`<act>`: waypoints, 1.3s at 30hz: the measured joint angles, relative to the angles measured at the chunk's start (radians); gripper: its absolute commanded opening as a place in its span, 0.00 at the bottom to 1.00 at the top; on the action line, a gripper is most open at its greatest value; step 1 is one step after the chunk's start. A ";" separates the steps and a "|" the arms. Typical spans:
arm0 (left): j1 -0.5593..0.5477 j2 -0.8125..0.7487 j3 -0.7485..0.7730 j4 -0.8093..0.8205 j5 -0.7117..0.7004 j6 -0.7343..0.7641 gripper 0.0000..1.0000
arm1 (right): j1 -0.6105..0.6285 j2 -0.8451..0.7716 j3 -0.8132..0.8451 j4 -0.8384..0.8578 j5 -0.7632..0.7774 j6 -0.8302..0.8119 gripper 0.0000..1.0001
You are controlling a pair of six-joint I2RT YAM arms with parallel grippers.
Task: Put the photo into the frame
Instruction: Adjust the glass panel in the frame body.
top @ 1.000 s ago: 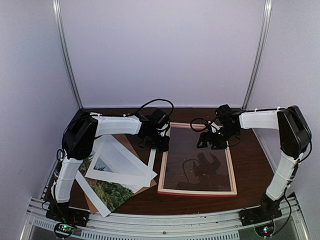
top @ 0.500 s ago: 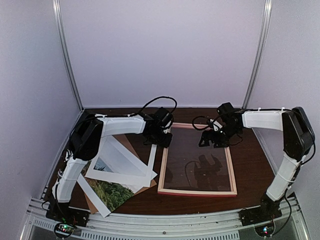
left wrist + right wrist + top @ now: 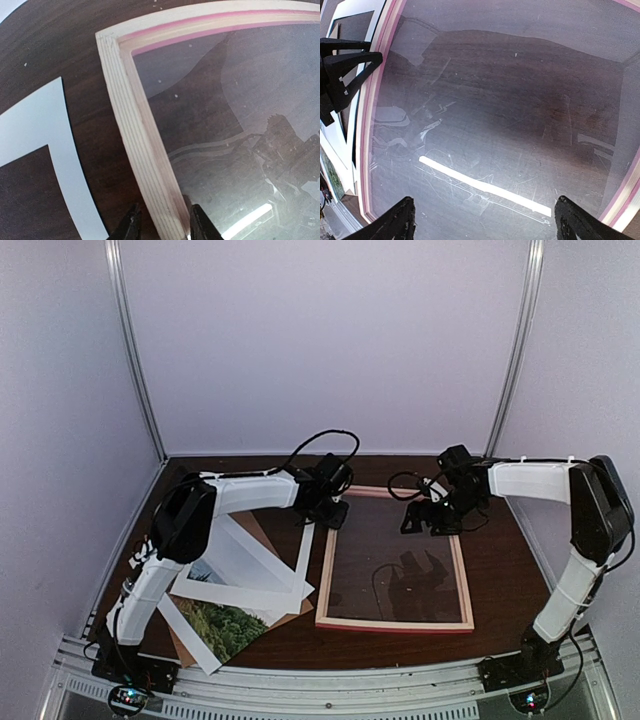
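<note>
From above, my left gripper [image 3: 335, 512] sits at the far left corner of the frame [image 3: 395, 625], which lies flat on the table [image 3: 500, 550] with the dark wood showing through its glass. My right gripper [image 3: 425, 523] hangs over the far right part of that glass. The photo [image 3: 225, 625] is well away from both, back toward my left base, and partly covered by the white mat [image 3: 240, 570]. Its green near corner shows, and more of it through the mat's opening. In my left wrist view, my two fingertips straddle the pale wood side rail just short of the corner, one outside it and one on the glass side. They sit close against it, but I cannot tell whether they actually pinch. In my right wrist view, my fingers stand wide apart with nothing between them, only glass below, and my left fingers show off at the frame's far rail. I judge I am steadying or positioning the frame and the photo has not yet been fetched. The next move probably calls for a firm hold on the rail, then getting the mat off the print so it can be slid out without creasing.
</note>
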State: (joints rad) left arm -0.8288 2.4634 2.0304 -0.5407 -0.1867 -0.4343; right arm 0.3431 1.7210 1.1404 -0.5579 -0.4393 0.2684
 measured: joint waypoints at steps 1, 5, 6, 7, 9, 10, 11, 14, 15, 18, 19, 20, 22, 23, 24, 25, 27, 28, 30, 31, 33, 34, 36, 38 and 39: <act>0.000 0.008 0.012 0.001 -0.010 0.006 0.35 | -0.002 -0.001 -0.002 0.000 0.002 0.000 0.96; 0.002 0.034 0.047 0.011 -0.034 0.021 0.35 | -0.003 -0.003 -0.008 0.000 0.010 0.000 0.96; 0.003 0.040 0.054 0.014 -0.037 0.023 0.35 | -0.003 -0.005 -0.010 0.000 0.012 0.000 0.96; 0.004 0.048 0.063 0.020 -0.041 0.025 0.35 | -0.003 -0.009 -0.014 0.000 0.014 0.000 0.96; 0.007 0.057 0.074 0.026 -0.046 0.026 0.38 | -0.003 -0.016 -0.017 -0.002 0.018 0.000 0.96; 0.009 0.060 0.076 0.031 -0.047 0.026 0.39 | -0.004 -0.019 -0.018 -0.003 0.019 0.000 0.96; 0.011 0.062 0.079 0.035 -0.048 0.026 0.40 | -0.004 -0.021 -0.018 -0.003 0.020 0.000 0.96; 0.019 0.074 0.098 0.039 -0.060 0.032 0.43 | -0.006 -0.024 -0.019 -0.004 0.021 0.000 0.96; 0.023 0.080 0.108 0.040 -0.063 0.035 0.44 | -0.007 -0.024 -0.020 -0.004 0.021 0.000 0.96; 0.032 0.091 0.127 0.042 -0.073 0.045 0.46 | -0.008 -0.025 -0.023 -0.003 0.024 0.000 0.96; 0.035 0.097 0.137 0.039 -0.071 0.046 0.46 | -0.008 -0.027 -0.027 -0.002 0.026 0.000 0.96; 0.039 0.103 0.146 0.038 -0.069 0.046 0.47 | -0.008 -0.029 -0.031 -0.003 0.027 0.000 0.96; 0.046 0.118 0.172 0.034 -0.063 0.045 0.50 | -0.008 -0.029 -0.037 -0.003 0.029 0.001 0.96; 0.050 0.123 0.179 0.034 -0.061 0.044 0.52 | -0.008 -0.029 -0.040 -0.003 0.029 0.001 0.96; 0.053 0.124 0.183 0.032 -0.059 0.042 0.54 | -0.008 -0.029 -0.043 -0.003 0.029 0.001 0.96; 0.056 0.125 0.186 0.027 -0.058 0.037 0.55 | -0.008 -0.029 -0.047 -0.003 0.030 0.001 0.96; 0.062 0.125 0.186 0.021 -0.052 0.016 0.57 | -0.008 -0.032 -0.053 -0.003 0.031 0.004 0.96; 0.064 0.125 0.186 0.021 -0.050 0.015 0.57 | -0.008 -0.032 -0.054 -0.003 0.032 0.005 0.96; 0.071 0.112 0.154 0.043 -0.034 -0.010 0.59 | -0.008 -0.034 -0.055 -0.001 0.040 0.011 0.97; 0.075 0.101 0.134 0.057 -0.024 -0.021 0.60 | -0.008 -0.035 -0.057 0.003 0.048 0.016 0.97; 0.085 0.069 0.074 0.084 0.002 -0.047 0.61 | -0.008 -0.047 -0.068 0.009 0.068 0.025 0.96; 0.091 0.051 0.042 0.095 0.018 -0.059 0.61 | -0.008 -0.052 -0.072 0.008 0.077 0.028 0.96; 0.106 0.011 -0.028 0.115 0.064 -0.085 0.63 | -0.008 -0.073 -0.083 0.011 0.106 0.038 0.97; 0.119 -0.025 -0.087 0.140 0.112 -0.104 0.66 | -0.009 -0.098 -0.091 0.013 0.135 0.047 0.96; 0.125 -0.041 -0.111 0.150 0.135 -0.112 0.67 | -0.010 -0.111 -0.094 0.013 0.150 0.051 0.96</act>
State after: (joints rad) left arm -0.7040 2.4226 1.9194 -0.3912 -0.0517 -0.5465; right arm 0.3332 1.6100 1.0466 -0.5449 -0.2893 0.3195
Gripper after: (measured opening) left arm 0.635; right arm 0.965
